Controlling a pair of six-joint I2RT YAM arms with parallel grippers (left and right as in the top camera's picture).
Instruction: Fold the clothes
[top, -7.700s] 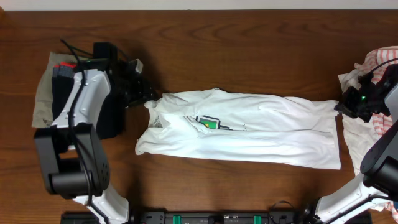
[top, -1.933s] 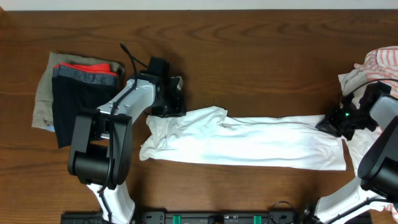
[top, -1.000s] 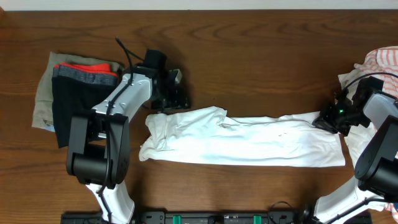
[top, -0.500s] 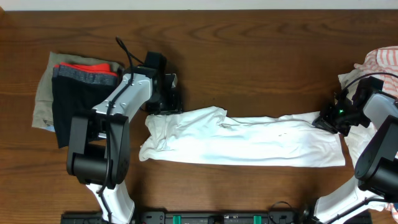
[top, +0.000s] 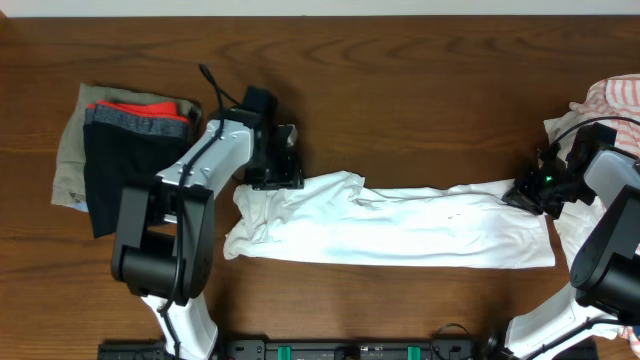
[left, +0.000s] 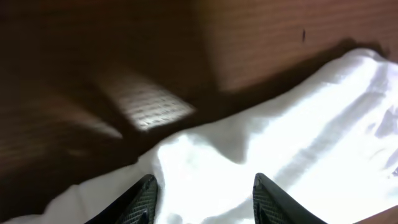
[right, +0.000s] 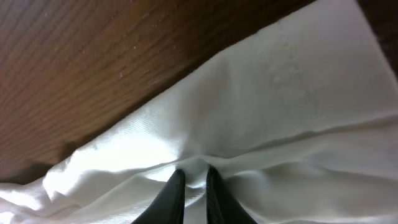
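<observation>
shirt mid-table, folded stack left, pile right

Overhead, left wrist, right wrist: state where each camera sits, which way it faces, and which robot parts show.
Overhead: above the table, facing down; both arms visible.
Left wrist: on its arm, facing down past the open left gripper at the white shirt.
Right wrist: on its arm, facing down past the right gripper, pinching the white shirt.
Shared: the white shirt.
</observation>
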